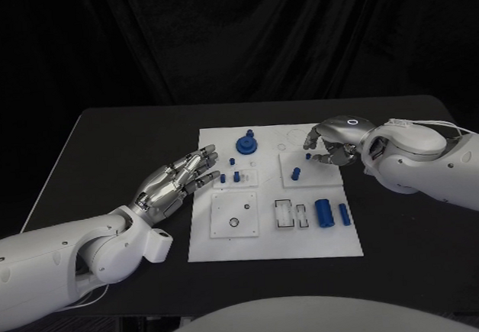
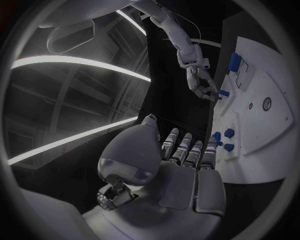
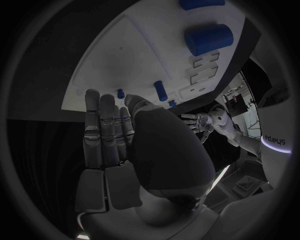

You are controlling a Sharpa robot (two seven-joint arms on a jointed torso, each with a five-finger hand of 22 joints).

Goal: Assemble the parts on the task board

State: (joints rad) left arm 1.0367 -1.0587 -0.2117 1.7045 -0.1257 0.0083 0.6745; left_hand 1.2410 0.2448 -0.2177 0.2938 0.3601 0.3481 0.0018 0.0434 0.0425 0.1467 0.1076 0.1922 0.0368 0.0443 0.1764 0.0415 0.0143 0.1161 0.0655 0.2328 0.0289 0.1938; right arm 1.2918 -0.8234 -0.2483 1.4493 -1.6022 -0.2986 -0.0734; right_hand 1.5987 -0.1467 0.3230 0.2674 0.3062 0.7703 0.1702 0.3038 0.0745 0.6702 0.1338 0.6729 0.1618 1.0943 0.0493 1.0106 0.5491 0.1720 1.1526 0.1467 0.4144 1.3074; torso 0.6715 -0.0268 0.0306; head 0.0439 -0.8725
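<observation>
Counter [image 1: 106, 145]: black; the board is carried at its middle.
Board [image 1: 276, 244]: white plate, seen flat between the two arms, with raised square tiles and cut-out slots.
Parts: a blue gear [image 1: 246, 144] is stood beyond the far left tile; small blue pegs [image 1: 237, 177] are seen upright near the left fingers; two pegs are stood on the far right tile; a thick blue cylinder [image 1: 324, 212] and a thinner blue rod [image 1: 345, 215] are laid side by side on the near right area.
Left hand [image 1: 178, 181]: held at the board's left edge, palm flat, fingers [image 2: 187, 146] stretched out straight and close beside one another; nothing is held; tips just beside the small pegs.
Right hand [image 1: 333, 143]: held over the far right tile, fingers [image 3: 103, 130] curled and partly open; nothing is gripped; whether the tile is touched cannot be told.
</observation>
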